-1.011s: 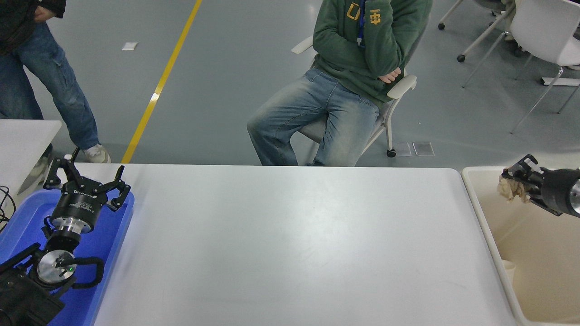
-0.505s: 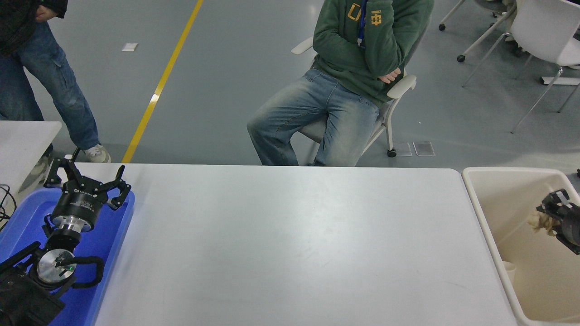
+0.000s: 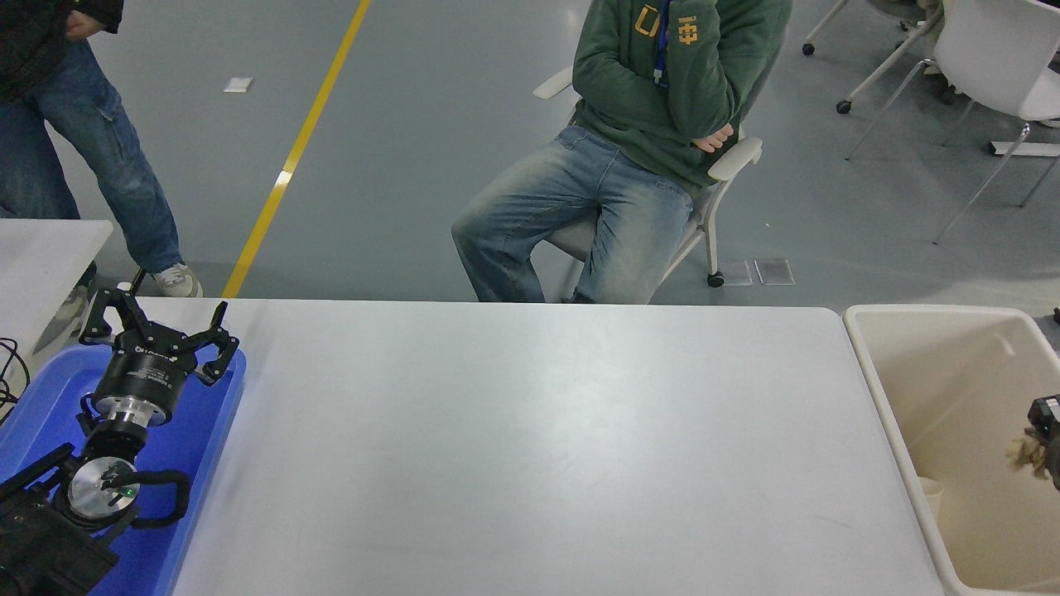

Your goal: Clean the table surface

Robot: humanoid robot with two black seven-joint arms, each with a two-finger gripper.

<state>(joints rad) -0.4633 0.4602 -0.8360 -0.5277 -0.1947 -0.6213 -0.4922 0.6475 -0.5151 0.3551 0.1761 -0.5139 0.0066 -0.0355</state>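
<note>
1. Since a second ago the right gripper (image 3: pixel 1045 430) has pulled back toward the right edge and sunk lower over the beige bin (image 3: pixel 878 389); only a sliver of it shows now, where before the whole claw reached in above the bin's far rim.
2. A crumpled tan wad (image 3: pixel 1025 454) sits right against that claw, on its left side. The claw appears clenched on the wad, though most of it is cut off by the picture's edge.
3. Below and left of the right claw, a small pale cup (image 3: pixel 929 492) rests inside the bin against its near-left wall.
4. The table surface (image 3: pixel 530 447) lies to the left of the right claw, stretching from the bin's rim across to the left gripper (image 3: pixel 157 331).
5. That left gripper is parked at the lower left with its fingers spread apart, holding nothing, and hangs over the blue plastic tray (image 3: pixel 199 463).
6. Left of and beyond the left claw, a small white table corner (image 3: pixel 41 248) shows.
7. Beyond the big table, far from both claws, a person in a green hoodie (image 3: pixel 662 74) sits on a white chair (image 3: pixel 729 165) with arms folded.
8. Another person in jeans (image 3: pixel 99 141) stands at the upper left, past the left claw.
</note>
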